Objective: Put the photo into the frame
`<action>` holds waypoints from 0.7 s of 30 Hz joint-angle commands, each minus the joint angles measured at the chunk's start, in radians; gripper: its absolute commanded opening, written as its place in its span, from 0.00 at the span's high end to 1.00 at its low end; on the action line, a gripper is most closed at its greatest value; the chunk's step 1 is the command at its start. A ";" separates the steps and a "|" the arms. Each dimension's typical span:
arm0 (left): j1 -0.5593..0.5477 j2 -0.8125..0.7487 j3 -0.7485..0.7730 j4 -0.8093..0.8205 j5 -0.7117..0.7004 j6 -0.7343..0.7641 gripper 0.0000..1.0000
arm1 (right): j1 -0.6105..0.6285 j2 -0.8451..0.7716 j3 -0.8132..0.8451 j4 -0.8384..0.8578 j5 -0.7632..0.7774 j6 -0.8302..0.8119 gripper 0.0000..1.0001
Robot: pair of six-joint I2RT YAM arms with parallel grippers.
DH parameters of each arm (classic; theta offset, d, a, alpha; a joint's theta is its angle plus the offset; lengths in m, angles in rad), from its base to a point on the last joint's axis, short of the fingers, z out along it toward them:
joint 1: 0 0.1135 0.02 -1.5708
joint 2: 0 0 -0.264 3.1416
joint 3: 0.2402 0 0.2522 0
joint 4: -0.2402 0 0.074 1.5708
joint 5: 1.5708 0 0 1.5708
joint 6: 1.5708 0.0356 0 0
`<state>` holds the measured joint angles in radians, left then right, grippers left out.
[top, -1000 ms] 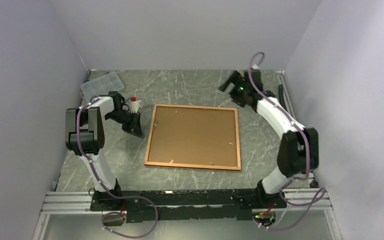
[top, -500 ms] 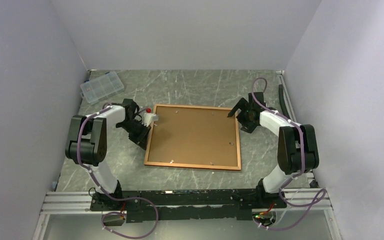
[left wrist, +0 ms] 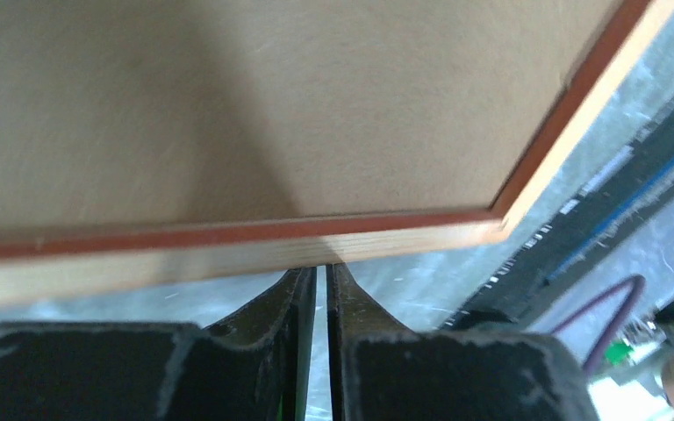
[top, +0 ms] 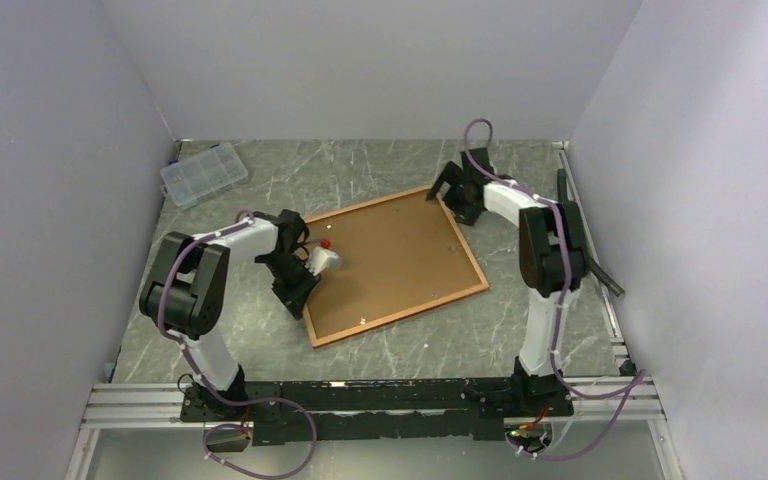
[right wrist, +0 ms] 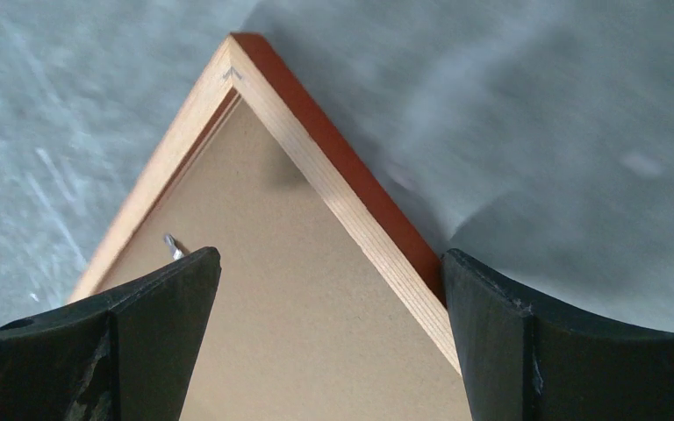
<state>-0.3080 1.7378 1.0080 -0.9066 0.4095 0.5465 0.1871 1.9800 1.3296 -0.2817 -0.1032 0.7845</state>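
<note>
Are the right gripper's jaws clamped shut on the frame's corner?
No: in the right wrist view the right gripper stands wide open, straddling the corner of the frame.

We see the frame (top: 395,262) swung counter-clockwise, left fingers (left wrist: 272,317) moved to its left edge, perhaps touching, right fingers (right wrist: 158,326) now astride its far corner

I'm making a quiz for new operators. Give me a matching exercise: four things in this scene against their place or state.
1 red-orange wooden picture frame
2 left gripper
3 right gripper
4 clear plastic compartment box

a far left corner of the table
b wide open, straddling a frame corner
c lying back up, skewed
d nearly shut at the frame's edge

Pairs: 1-c; 2-d; 3-b; 4-a
</note>
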 commanded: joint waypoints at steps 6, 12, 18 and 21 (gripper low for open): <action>-0.273 0.086 0.105 -0.019 0.214 -0.033 0.81 | 0.187 0.289 0.566 -0.251 -0.083 -0.006 0.00; -0.225 -0.019 0.152 -0.192 0.223 0.012 0.63 | 0.117 0.098 0.493 -0.210 0.023 -0.047 0.00; 0.026 -0.084 0.327 -0.304 0.178 0.061 0.53 | 0.097 -0.137 0.258 -0.230 0.065 -0.071 0.00; 0.174 -0.008 0.431 -0.231 0.121 0.012 0.53 | 0.103 -0.297 0.003 -0.148 0.028 -0.029 0.00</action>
<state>-0.2932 1.6890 1.3209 -1.1641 0.5800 0.5648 0.2733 1.8668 1.5719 -0.4576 -0.0620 0.7334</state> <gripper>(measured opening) 0.472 0.999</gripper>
